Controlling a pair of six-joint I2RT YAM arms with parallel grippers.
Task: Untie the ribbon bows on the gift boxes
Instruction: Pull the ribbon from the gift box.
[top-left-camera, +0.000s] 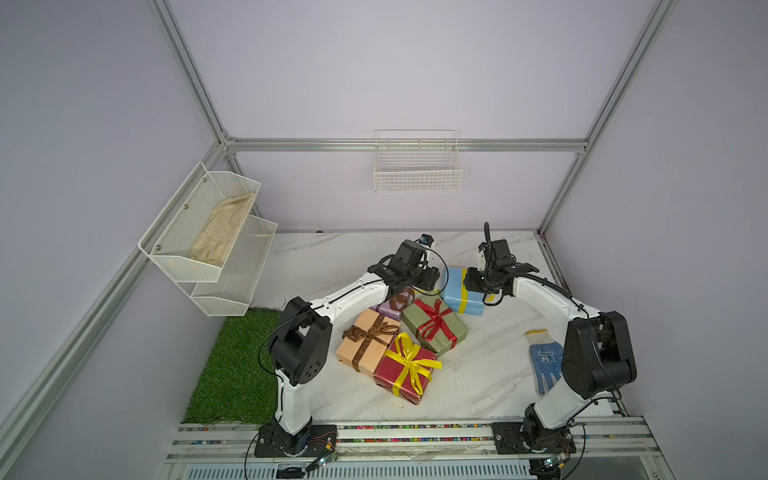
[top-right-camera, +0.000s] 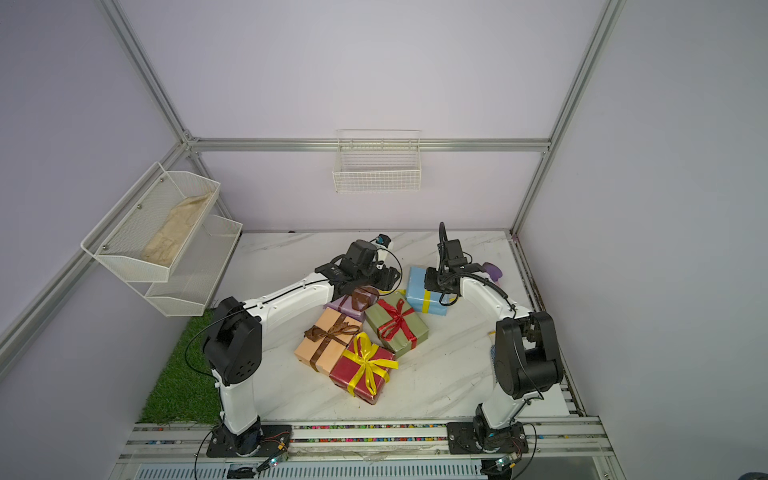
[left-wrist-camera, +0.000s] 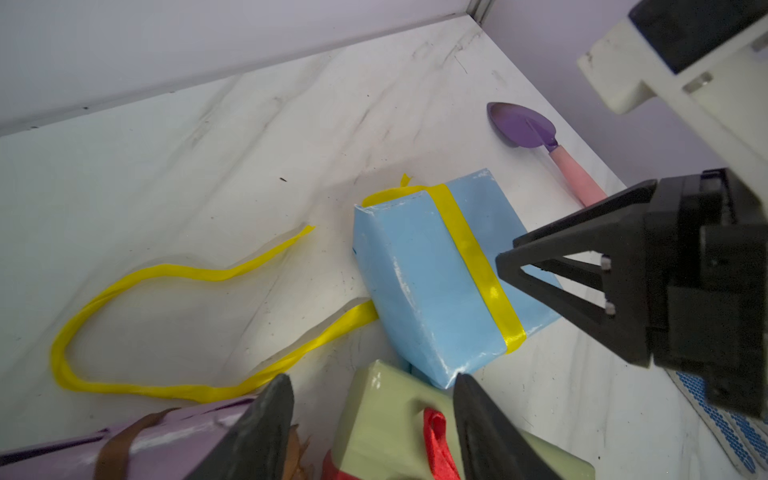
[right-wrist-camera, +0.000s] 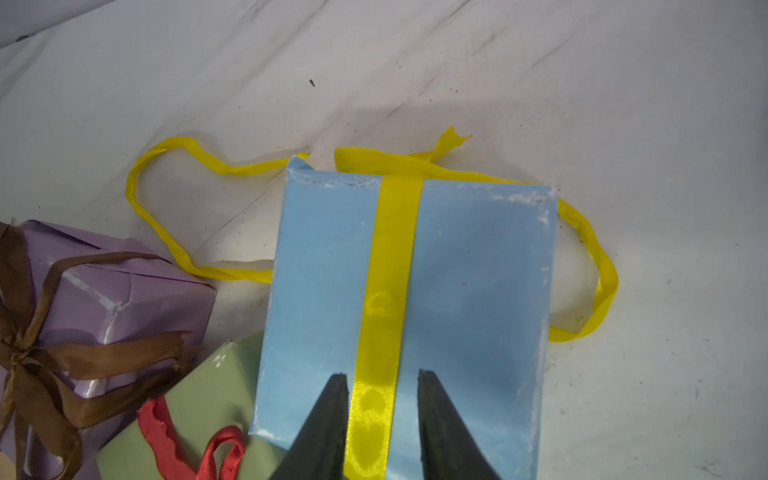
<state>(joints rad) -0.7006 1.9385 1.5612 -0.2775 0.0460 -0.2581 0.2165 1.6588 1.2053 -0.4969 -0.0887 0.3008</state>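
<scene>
The light blue gift box (right-wrist-camera: 465, 270) lies at the back of the cluster. Its yellow ribbon (right-wrist-camera: 166, 199) is undone and trails loose over the table on both sides. My right gripper (right-wrist-camera: 381, 374) hovers open over this box, its fingers either side of the yellow band without touching it. My left gripper (left-wrist-camera: 372, 386) is open above the olive box (top-left-camera: 436, 328), gripping nothing. The red bow (top-left-camera: 434, 320) stays tied. So do the brown bow (top-left-camera: 370, 332) on the peach box (top-left-camera: 361, 353), the yellow bow (top-left-camera: 409, 359) on the dark red box (top-left-camera: 405, 378) and the brown bow (right-wrist-camera: 25, 345) on the lilac box (right-wrist-camera: 124, 291).
A blue-dotted glove (top-left-camera: 544, 361) lies by the right arm. A purple trowel (left-wrist-camera: 523, 124) with a pink handle rests near the back right corner. A grass mat (top-left-camera: 237, 365) covers the left strip. White wire baskets hang on the back wall (top-left-camera: 417, 166) and left wall (top-left-camera: 208, 232).
</scene>
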